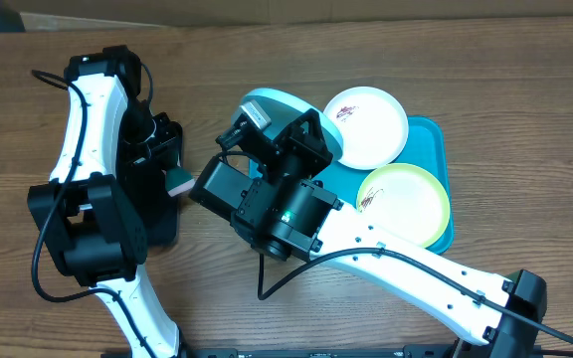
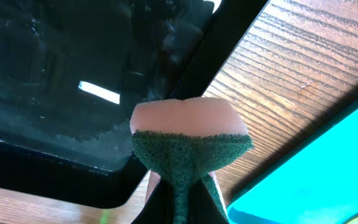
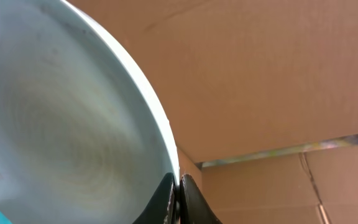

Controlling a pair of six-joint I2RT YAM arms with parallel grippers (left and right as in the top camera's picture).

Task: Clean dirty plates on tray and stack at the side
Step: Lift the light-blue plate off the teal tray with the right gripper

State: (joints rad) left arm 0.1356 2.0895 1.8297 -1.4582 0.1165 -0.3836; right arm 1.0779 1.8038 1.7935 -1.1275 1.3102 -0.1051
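Note:
The turquoise tray (image 1: 433, 139) lies at the right and holds the white plate (image 1: 368, 127) and the yellow-green plate (image 1: 406, 204), both with small dark-red smears. My right gripper (image 3: 178, 193) is shut on the rim of the pale blue plate (image 3: 61, 130), which it holds tilted above the tray's left end; its top edge shows in the overhead view (image 1: 272, 100). My left gripper (image 2: 179, 208) is shut on a pink sponge with a green scouring face (image 2: 188, 140), seen in the overhead view (image 1: 180, 183) next to the black tray.
The narrow black tray (image 1: 157, 214) lies under my left arm; its glossy floor fills the upper left of the left wrist view (image 2: 61, 81). The turquoise tray's corner (image 2: 316, 168) lies close on the sponge's right. Bare wooden table (image 1: 446, 60) surrounds both trays.

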